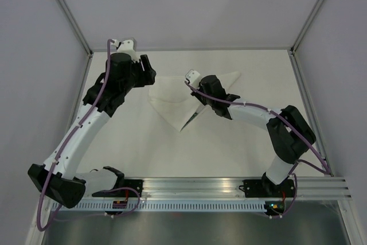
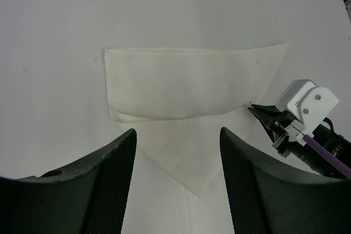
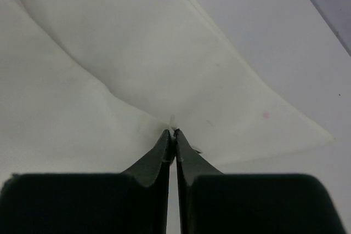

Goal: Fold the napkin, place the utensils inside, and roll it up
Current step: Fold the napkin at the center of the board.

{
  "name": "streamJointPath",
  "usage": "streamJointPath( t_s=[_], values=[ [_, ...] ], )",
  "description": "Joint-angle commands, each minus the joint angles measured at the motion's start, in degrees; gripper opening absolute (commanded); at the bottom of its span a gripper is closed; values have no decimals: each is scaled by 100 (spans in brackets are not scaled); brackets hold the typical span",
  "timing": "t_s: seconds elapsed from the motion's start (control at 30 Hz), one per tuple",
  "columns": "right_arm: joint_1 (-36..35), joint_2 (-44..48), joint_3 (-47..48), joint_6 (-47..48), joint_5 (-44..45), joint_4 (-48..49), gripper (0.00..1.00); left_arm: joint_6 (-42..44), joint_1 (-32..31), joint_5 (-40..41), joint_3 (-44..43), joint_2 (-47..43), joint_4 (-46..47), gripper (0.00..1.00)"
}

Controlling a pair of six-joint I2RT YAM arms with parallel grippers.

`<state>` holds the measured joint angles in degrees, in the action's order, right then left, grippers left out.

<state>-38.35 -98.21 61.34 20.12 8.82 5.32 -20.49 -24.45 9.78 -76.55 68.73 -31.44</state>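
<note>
Jaws of the right gripper (image 3: 174,135) are pinched shut on a small pucker of the napkin (image 3: 137,53); those of the left gripper (image 2: 176,132) stand wide apart, holding nothing. Soft, light and limp, the napkin probably needs gripping at an edge or corner. White and folded to a point, it lies flat mid-worktop (image 2: 55,26).

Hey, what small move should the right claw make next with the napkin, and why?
Probably lift the right claw slightly and start drawing its pinch across the cloth. Its jaws look shut on an edge of the napkin, which is only partly folded. The left claw hangs open and holds nothing, so the right one has to carry the fold.
</note>
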Motion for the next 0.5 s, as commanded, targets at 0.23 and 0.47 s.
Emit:
streamJointPath(
  t_s=[0.23, 0.47],
  values=[
    [407, -119, -105, -149, -205, -14, 11, -34, 28, -530, 386, 422, 665, 66],
    [521, -224, -122, -166, -223, -128, 11, -139, 28, -740, 598, 615, 903, 66]
  ],
)
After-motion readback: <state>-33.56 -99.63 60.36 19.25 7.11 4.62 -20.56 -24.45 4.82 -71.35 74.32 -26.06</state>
